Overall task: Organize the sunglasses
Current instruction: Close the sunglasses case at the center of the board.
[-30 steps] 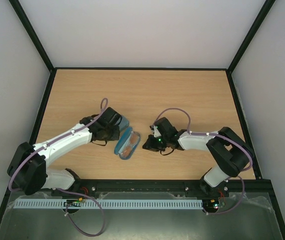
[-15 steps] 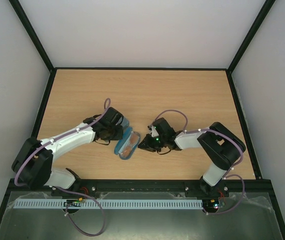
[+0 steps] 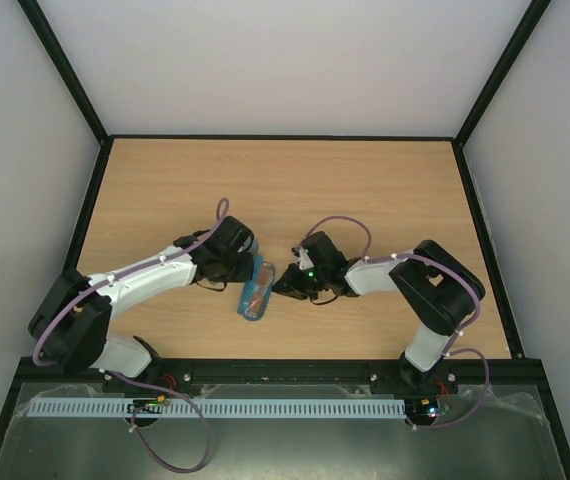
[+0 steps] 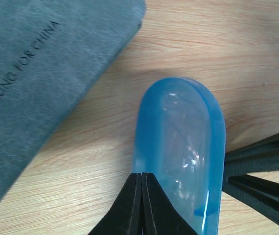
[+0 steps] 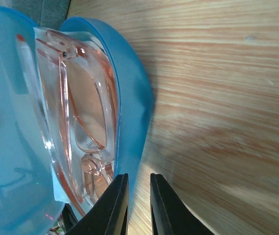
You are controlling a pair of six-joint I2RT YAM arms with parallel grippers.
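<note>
Mid-table, the clenched left gripper (image 4: 142,180) touches the case (image 4: 183,137) holding sunglasses (image 5: 88,112). The right gripper (image 5: 139,198) sits at its rim, fingers barely apart; grip unclear.

The tabletop (image 3: 365,180) is lit brightly and evenly from above; only soft shadows are cast under the arms (image 3: 145,275). White glare is caught on the blue case (image 4: 183,147) in the left wrist view. In the right wrist view the sunglasses (image 5: 88,112) are rendered sharp, while the wood grain is smeared at the lower right.
</note>
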